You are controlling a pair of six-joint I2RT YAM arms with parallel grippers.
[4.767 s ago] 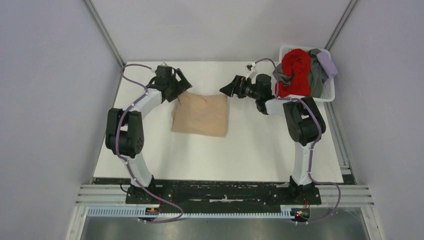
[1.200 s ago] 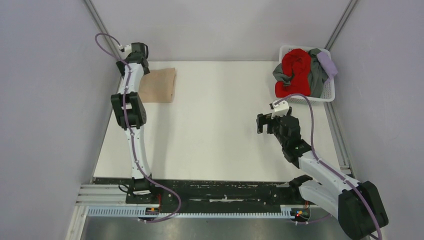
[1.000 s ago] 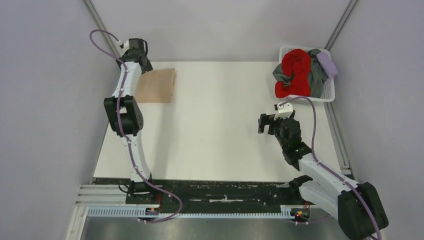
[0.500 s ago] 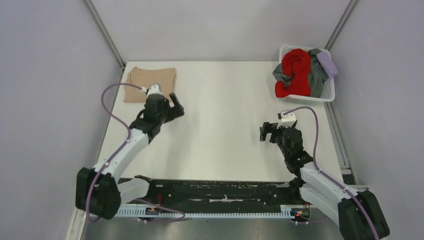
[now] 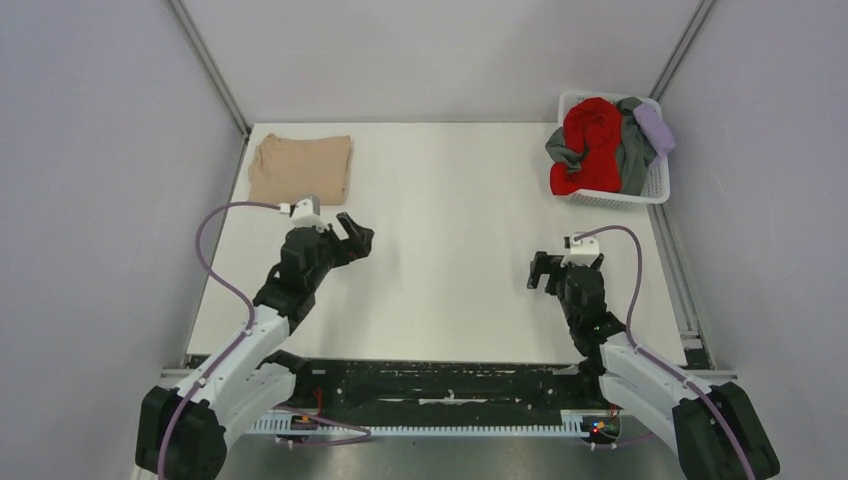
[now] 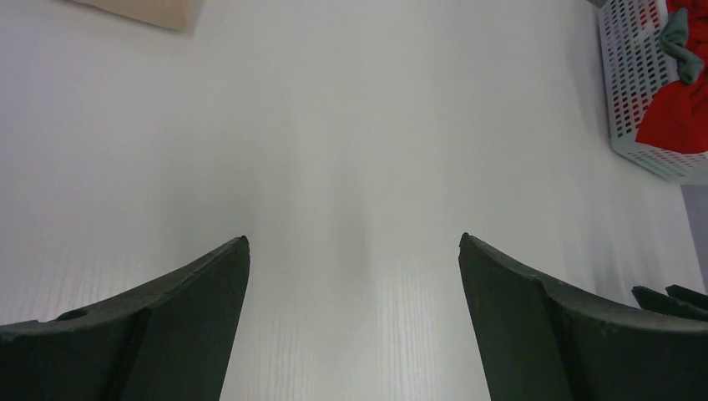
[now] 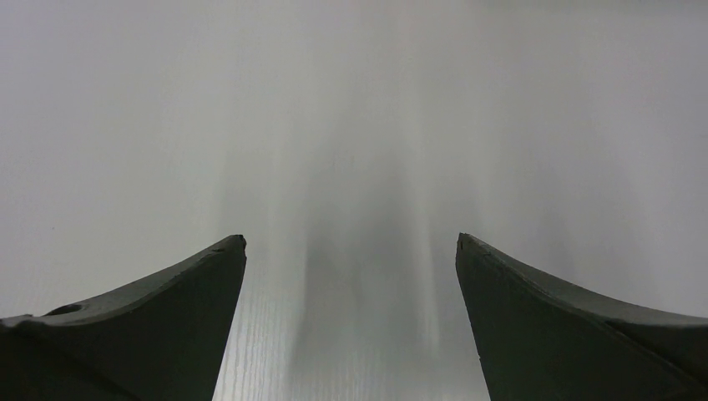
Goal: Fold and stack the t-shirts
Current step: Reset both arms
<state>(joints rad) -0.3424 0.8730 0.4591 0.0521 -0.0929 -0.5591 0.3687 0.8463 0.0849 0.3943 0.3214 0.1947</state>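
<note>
A folded tan t-shirt lies flat at the table's far left corner; its corner shows at the top of the left wrist view. Red, grey and pale lavender t-shirts are heaped in the white lattice basket at the far right. My left gripper hovers open over bare table, nearer than the tan shirt. My right gripper stands open over bare table, well short of the basket. Both wrist views show wide-apart fingers with nothing between them.
The white table is bounded by grey walls on the left, right and back, with a black rail along its near edge. The basket with red cloth also shows at the right edge of the left wrist view.
The left arm has left the tan t-shirt at the far left corner and pulled back toward the near edge. The right arm has also drawn back toward its base. Both grippers stayed open.
</note>
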